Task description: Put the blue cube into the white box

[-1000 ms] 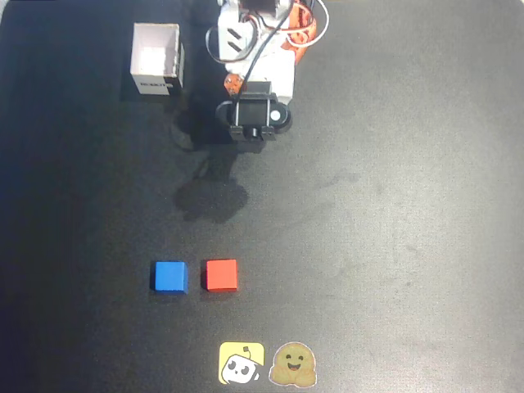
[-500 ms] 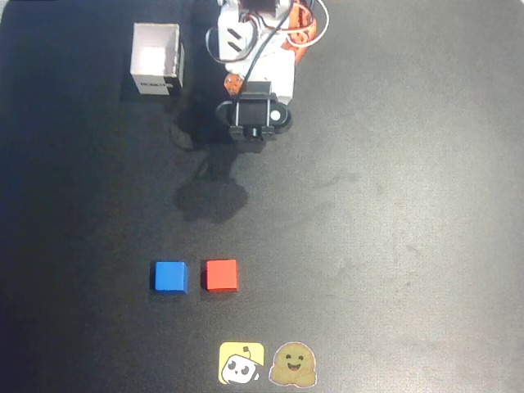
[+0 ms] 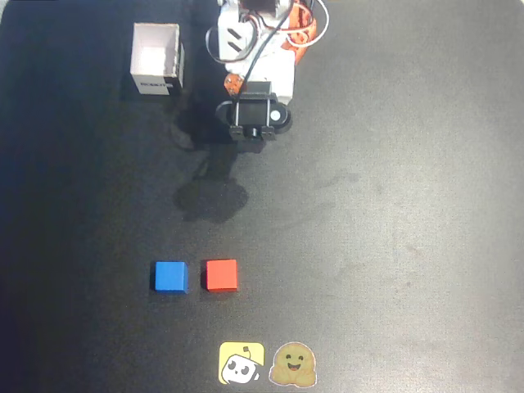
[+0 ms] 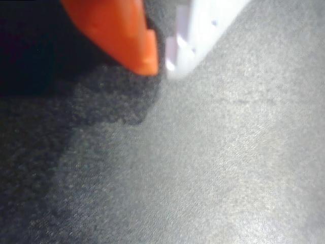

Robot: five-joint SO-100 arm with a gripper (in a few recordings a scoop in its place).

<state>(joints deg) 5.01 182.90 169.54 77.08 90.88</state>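
Nothing moved; gripper tips together, empty.

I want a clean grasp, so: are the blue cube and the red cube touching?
Apart. The overhead view shows a strip of dark table between the blue cube and the red cube.

Blue cube flat on mat; white box upright, well apart

The arm sits folded, its end effector (orange and white fingertips touching) closed.
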